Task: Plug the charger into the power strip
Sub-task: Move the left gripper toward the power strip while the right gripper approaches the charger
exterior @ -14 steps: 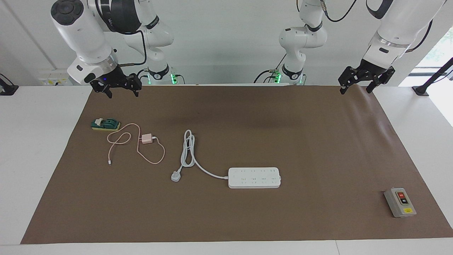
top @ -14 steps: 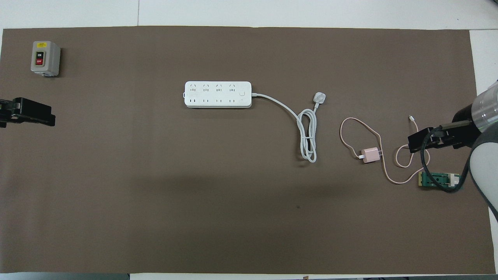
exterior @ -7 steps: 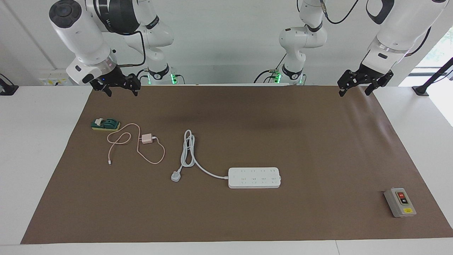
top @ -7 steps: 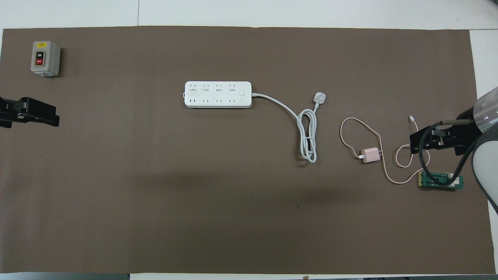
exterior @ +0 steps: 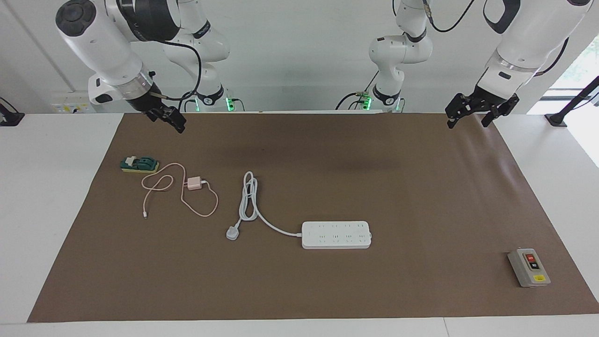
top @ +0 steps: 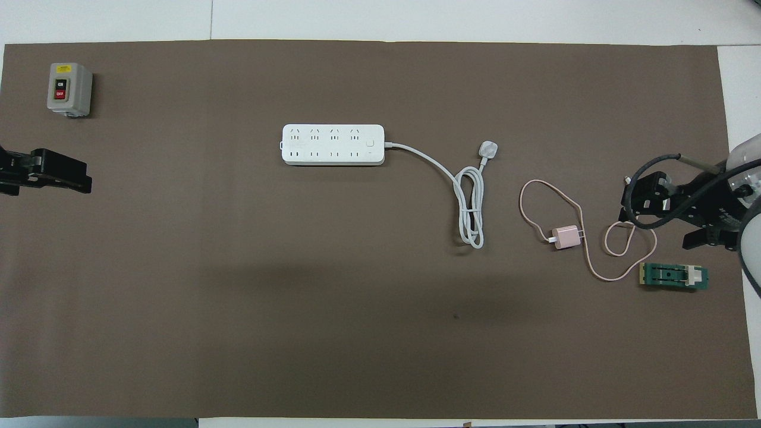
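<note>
The strip [exterior: 336, 235] lies flat on the brown mat [exterior: 327, 290], about midway between the two arms' ends of the table, with nothing plugged into it. Its thick white cord [exterior: 250, 199] runs toward the right arm's end, folds into a loop and ends in a white plug [exterior: 232, 232] lying beside the strip.

The charger [exterior: 193, 183] sits on the mat nearer to the robots than the strip and toward the right arm's end, well apart from it. Its thin pink cable [exterior: 206, 206] curls in loops around it. A small green block [exterior: 139, 164] lies beside the cable, farther from the strip than the charger is.

A grey switch box [exterior: 529, 267] stands well apart from the strip, toward the left arm's end and farther from the robots.

The right gripper [exterior: 167, 118] hangs in the air near the green block, fingers spread and empty. The left gripper [exterior: 469, 115] hangs over the mat's edge at its own end, well apart from the strip, also spread wide and holding nothing.
</note>
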### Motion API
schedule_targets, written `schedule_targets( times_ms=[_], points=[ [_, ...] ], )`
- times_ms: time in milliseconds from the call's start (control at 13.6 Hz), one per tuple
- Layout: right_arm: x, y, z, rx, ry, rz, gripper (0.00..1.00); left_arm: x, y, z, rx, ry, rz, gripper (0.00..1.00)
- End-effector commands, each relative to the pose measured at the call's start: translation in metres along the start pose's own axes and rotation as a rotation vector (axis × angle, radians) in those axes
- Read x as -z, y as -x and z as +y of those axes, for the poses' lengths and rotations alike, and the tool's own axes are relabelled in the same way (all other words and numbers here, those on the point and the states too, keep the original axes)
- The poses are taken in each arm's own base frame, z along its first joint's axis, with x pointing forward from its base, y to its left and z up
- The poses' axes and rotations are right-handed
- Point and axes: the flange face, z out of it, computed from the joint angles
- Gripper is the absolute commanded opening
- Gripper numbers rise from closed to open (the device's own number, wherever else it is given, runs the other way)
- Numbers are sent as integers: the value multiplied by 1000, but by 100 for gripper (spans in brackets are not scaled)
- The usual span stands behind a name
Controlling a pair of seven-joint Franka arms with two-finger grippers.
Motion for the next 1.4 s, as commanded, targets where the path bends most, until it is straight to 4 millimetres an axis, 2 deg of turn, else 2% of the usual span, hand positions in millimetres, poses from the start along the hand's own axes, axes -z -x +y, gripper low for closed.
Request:
schedule_targets(
  times_ms=[0, 221, 368, 441, 662, 883, 1030, 1251, 1324],
  points=[
    [-29, -38, 7, -199, -42, -83, 100, -12, -14, 13, -20, 68, 22, 100],
    [-49, -56, 15, -452, -73, -126, 100, -19, -22, 16, -19, 113, 17, 100],
    [-64, -57, 16, -578, -76, -153, 100, -42, -35, 23, -26, 163, -18, 100],
    [-71, -58, 17, -643, -77, -189, 100, -53, -39, 35, -17, 175, -46, 100],
    [-103, -72, 29, -728, -143, -254, 100, -60, -37, 45, -23, 224, -74, 100],
    [-132, -77, 22, -708, -182, -265, 100, -66, -43, 53, -9, 358, -86, 100],
    [-156, -78, 29, -613, -175, -282, 100, -78, -49, 64, -3, 475, -118, 100],
    [-173, -74, 31, -506, -184, -284, 100, -89, -58, 71, 5, 641, -141, 100],
    [-177, -74, 32, -486, -190, -274, 100, -94, -63, 65, 15, 708, -145, 100]
  ],
)
